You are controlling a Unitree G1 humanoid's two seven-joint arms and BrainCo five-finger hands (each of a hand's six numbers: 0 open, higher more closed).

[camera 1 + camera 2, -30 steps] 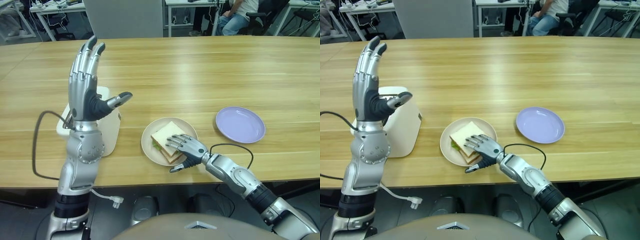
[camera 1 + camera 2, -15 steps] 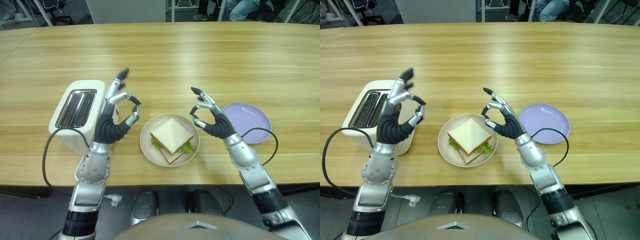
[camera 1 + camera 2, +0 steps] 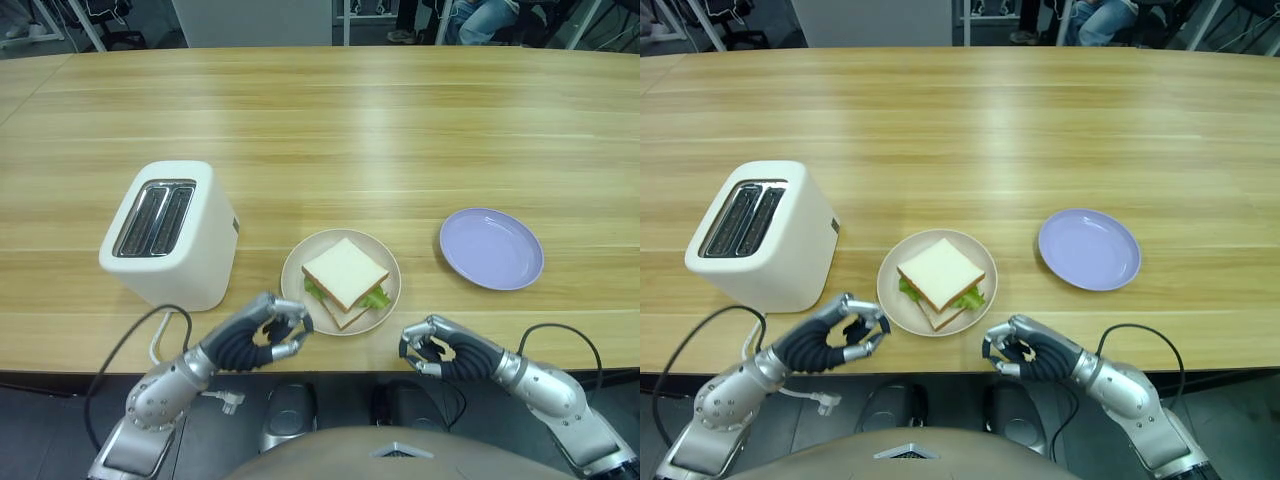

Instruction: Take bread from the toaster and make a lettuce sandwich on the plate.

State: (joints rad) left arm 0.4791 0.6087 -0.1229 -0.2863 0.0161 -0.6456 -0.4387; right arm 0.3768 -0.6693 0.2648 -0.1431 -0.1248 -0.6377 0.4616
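Toaster (image 3: 170, 235): slots dark inside, contents cannot be told; its plug (image 3: 229, 402) hangs below the table edge, the cord to it partly behind the left forearm; sandwich (image 3: 346, 281): lettuce (image 3: 375, 298) covered by the top slice save a green fringe, lower slice seen as an edge only; beige plate (image 3: 298, 300): centre hidden under the sandwich; left hand (image 3: 262, 338), right hand (image 3: 440, 352): palms hidden by curled fingers, arms cut off by the bottom edge; table (image 3: 400, 130): cut off at both sides
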